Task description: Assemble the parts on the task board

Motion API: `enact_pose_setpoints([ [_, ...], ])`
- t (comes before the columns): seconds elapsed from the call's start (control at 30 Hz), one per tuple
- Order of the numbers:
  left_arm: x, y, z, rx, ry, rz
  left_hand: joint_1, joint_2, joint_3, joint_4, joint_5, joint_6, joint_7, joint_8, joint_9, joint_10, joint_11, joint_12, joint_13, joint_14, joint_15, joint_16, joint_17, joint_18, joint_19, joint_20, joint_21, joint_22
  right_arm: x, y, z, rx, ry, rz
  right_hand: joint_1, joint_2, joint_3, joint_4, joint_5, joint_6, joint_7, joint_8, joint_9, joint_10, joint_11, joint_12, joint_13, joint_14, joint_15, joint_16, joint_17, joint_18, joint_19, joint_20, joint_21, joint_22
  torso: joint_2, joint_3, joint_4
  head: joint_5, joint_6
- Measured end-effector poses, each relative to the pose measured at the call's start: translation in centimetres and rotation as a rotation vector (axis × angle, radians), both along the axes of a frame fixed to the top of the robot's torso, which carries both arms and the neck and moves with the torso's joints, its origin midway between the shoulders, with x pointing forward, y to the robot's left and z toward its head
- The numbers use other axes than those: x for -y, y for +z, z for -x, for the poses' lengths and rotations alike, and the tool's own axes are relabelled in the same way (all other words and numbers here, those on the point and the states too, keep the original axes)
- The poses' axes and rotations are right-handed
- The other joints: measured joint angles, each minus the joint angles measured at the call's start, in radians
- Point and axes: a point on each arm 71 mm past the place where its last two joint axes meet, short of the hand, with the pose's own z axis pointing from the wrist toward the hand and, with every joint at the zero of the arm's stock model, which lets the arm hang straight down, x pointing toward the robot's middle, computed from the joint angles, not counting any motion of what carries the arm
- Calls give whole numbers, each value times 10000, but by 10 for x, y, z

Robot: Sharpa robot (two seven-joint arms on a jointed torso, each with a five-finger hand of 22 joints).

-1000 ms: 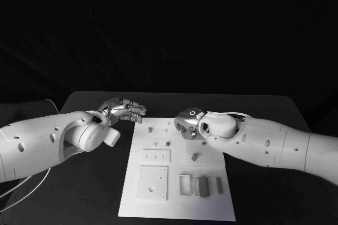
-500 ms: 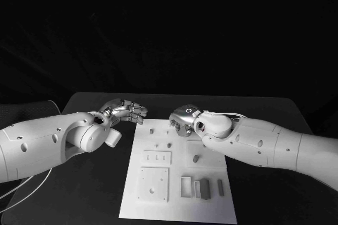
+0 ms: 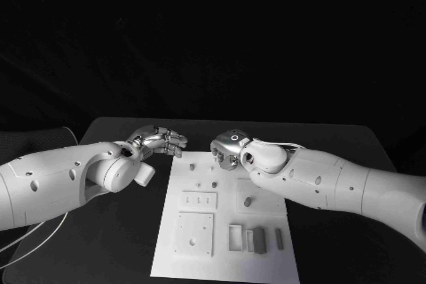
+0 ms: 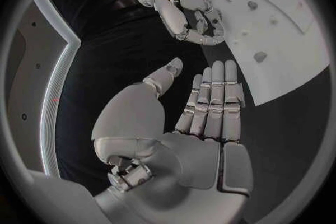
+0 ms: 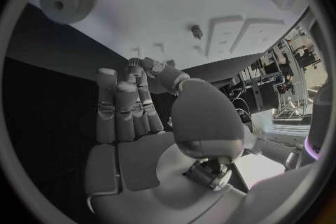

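My hands (image 3: 160,141) are glossy silver metal, my arms (image 3: 62,179) smooth white plastic, above the matt white board (image 3: 226,235).

The head camera looked down from above onto the black table (image 3: 116,235) and the white task board (image 3: 226,216). Each wrist camera sat close behind its own hand, facing along the fingers. All three views shared the board's far end.
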Motion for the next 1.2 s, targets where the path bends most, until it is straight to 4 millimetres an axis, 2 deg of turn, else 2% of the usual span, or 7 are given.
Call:
enact_pose_setpoints([
  [0.6,3,3,-1,70,-50,20,0,0,0,0,0,0,0,0,0,0,0,1,3,0,0,-38,23,19,0,1,0,7,-8,-3,-4,157,-58,-133,-39,-38,-1,0,0,0,0,0,8,32,-32,-6,9,10,-3,0,1,0,-24,-20,0,0,25,-7,18,154,43],
  [0.93,5,11,-4,234,-81,29,0,0,0,0,0,0,0,-40,9,0,0,1,12,0,0,-38,33,-29,0,1,0,7,-13,-3,-6,219,-43,-174,-14,-94,-2,0,0,0,0,0,10,32,-32,2,16,14,0,-1,1,0,-25,-18,0,0,51,-13,15,241,61],
  [1.2,7,15,-5,305,-135,38,0,0,0,0,0,0,0,-39,9,0,0,1,11,0,0,-38,44,-35,0,1,0,15,-13,-3,-8,238,-112,-145,-25,-105,-3,0,0,0,0,0,16,33,-33,1,28,32,17,-1,-1,1,-25,-17,-1,0,53,-12,1,291,10],
])
